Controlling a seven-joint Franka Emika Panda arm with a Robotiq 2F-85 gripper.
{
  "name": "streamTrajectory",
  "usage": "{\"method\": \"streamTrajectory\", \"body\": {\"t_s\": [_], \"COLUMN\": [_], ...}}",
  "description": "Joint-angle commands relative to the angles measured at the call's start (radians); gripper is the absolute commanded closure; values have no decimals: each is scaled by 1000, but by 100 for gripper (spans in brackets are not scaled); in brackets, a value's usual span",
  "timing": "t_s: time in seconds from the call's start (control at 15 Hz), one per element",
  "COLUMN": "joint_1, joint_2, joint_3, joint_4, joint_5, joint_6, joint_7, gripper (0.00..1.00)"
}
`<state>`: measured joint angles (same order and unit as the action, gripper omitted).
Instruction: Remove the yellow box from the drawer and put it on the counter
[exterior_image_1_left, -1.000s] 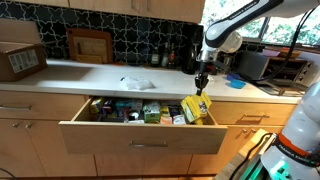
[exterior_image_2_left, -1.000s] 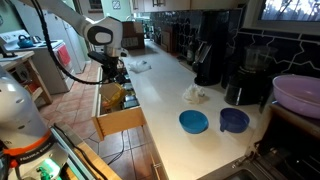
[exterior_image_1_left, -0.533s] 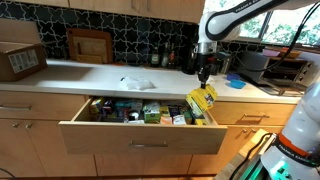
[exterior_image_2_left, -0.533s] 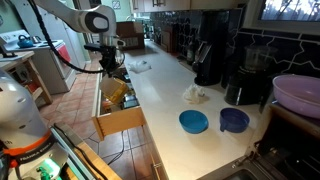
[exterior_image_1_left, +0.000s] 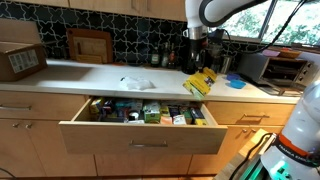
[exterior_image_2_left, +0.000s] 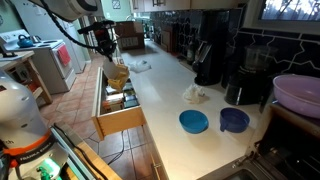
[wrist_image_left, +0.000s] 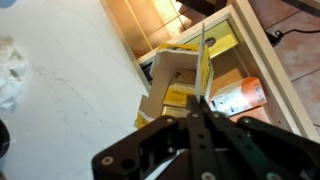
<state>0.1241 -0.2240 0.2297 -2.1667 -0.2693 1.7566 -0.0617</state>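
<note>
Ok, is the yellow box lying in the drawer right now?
No, the yellow box hangs tilted from the gripper, well above the open drawer.

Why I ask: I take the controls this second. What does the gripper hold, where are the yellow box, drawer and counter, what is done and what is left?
The gripper is shut on the yellow box, which hangs tilted beneath it.
The yellow box is clear of the drawer, in the air near the front edge of the counter, and touches neither.
The drawer is pulled open, with other items inside.
Done: the box is out of the drawer.
Left: bring it over a bare part of the counter, lower it until it rests, then open the gripper.
</note>
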Motion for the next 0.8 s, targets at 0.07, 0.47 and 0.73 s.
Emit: {"method": "streamTrajectory", "body": {"t_s": [0.07,0.47,0.73], "joint_1": [37,98,142], "joint_2": [133,358,473], "joint_3": [56,66,45], "joint_4": [151,303,387], "joint_5": [-246,-623,-743], "joint_6": [-94,-190,-297], "joint_7": [65,156,125], "gripper": [100,100,100]}}
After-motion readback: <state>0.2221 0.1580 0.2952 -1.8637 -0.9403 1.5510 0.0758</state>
